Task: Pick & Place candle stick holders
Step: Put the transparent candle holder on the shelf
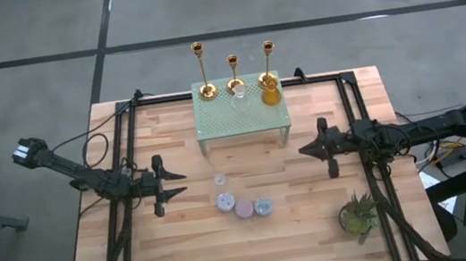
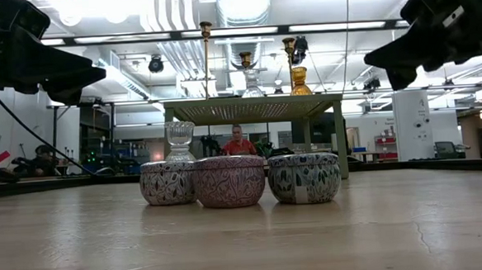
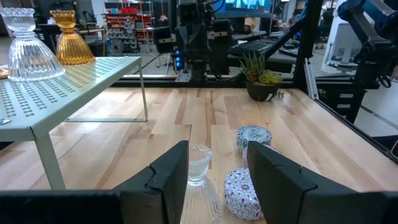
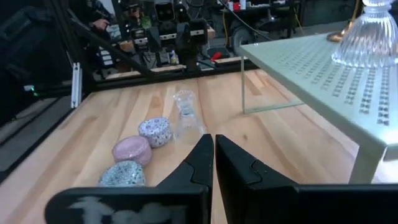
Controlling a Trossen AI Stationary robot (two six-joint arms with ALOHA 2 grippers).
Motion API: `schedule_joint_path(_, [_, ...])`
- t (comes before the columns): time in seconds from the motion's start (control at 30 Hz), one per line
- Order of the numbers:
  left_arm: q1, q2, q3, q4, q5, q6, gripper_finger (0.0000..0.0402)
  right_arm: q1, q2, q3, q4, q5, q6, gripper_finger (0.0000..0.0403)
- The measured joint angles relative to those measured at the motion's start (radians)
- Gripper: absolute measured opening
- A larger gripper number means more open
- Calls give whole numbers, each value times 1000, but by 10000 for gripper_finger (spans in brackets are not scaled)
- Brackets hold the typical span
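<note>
Three gold candle stick holders on the green stand, well apart from both hands: left hand spread, right hand pressed together.

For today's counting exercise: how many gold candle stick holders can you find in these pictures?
3, all on the green perforated shelf: left candle stick holder, shorter middle candle stick holder, right candle stick holder. None seems hidden.

Your two arms: matte black, slim jointed links, black cables looped alongside. Left arm carries white-marked block at outer end. Left claw: two black pointed fingers, angular moulded plastic. Right claw: same black wedge-shaped fingers, flat inner faces, chunky black housing behind.
</note>
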Motion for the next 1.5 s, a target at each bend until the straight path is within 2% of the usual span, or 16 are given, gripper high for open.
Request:
schedule_joint_path(0.27, [0, 0, 0, -3, 0, 0, 168, 0, -8, -27, 3, 0, 150, 13])
schedule_joint_path(0.37, [0, 0, 0, -6, 0, 0, 168, -3, -8, -28, 9, 1, 147, 13])
schedule_joint_path(0.6, [0, 0, 0, -3, 0, -4, 168, -15, -7, -13, 9, 112, 116, 13])
schedule_joint_path(0.77, [1, -1, 0, 97, -18, -10, 168, -15, 1, -14, -12, 111, 108, 13])
schedule_joint_path(0.97, [0, -4, 0, 178, 33, -260, 168, -19, 2, -13, -54, 134, -2, 13])
schedule_joint_path(1.07, [3, 9, 0, 178, -68, -260, 168, -19, 4, -14, -84, 133, -26, 13])
schedule_joint_path(1.17, [6, 39, 0, 177, -168, -249, 168, -19, 4, -13, -97, 133, 16, 13])
schedule_joint_path(1.3, [6, 115, 2, 168, -176, -202, 168, -19, 3, -13, -94, 133, 48, 13])
schedule_joint_path(1.5, [6, 299, 104, 40, -176, -292, 168, -19, 4, -15, -97, 133, 39, 13])
